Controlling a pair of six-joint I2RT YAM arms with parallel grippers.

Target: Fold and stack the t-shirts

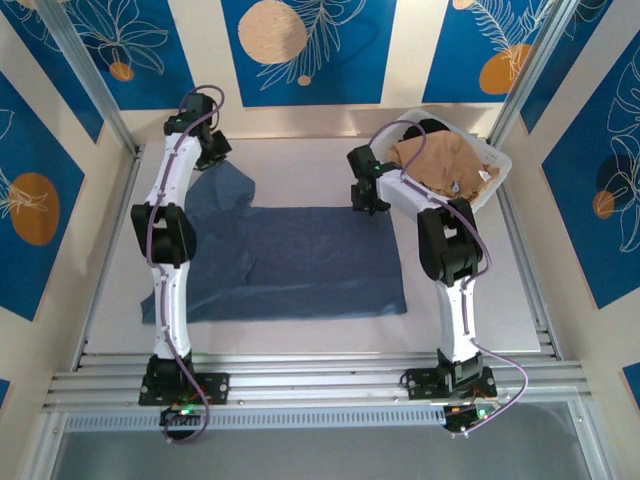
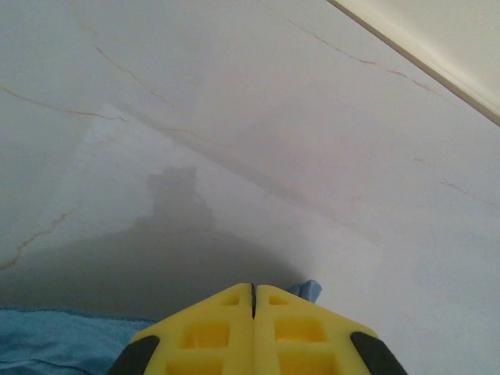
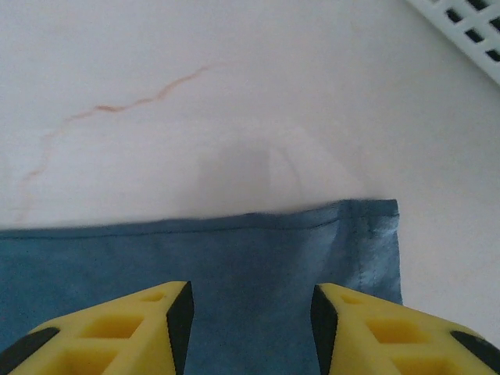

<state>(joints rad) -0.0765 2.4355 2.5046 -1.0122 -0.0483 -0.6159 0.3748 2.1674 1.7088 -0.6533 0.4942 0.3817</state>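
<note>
Top external view: the slate-blue t-shirt (image 1: 300, 260) lies spread flat across the middle of the table (image 1: 500, 300). One sleeve reaches toward the upper left, and the hem edge runs along the right.

The left gripper (image 1: 213, 152) sits at the upper left, at the tip of that sleeve. In the left wrist view its yellow fingers (image 2: 211, 332) are pressed together, with only a thin seam between them at the bottom of the frame (image 2: 252, 293). A small bit of blue cloth peeks out just right of the tips, and more of the blue shirt (image 2: 47, 344) shows in the lower left corner. I cannot tell whether any cloth is caught between the fingers. Beyond them is pale table surface (image 2: 234, 117).

The right gripper (image 1: 368, 200) hangs at the upper right corner of the blue shirt. In the right wrist view its two fingers (image 3: 156, 316) stand spread apart with a clear gap between them (image 3: 250, 305) and nothing in it. The stitched corner of the blue shirt (image 3: 234, 258) lies flat beyond the right finger's tip, with bare table (image 3: 234, 78) above it.

The white lattice basket (image 1: 500, 165) stands at the upper right of the table, and its rim (image 3: 469, 31) crosses the upper right corner of the right wrist view. The tan t-shirt (image 1: 440, 160) lies crumpled inside it, with something dark behind that is too indistinct to name.
</note>
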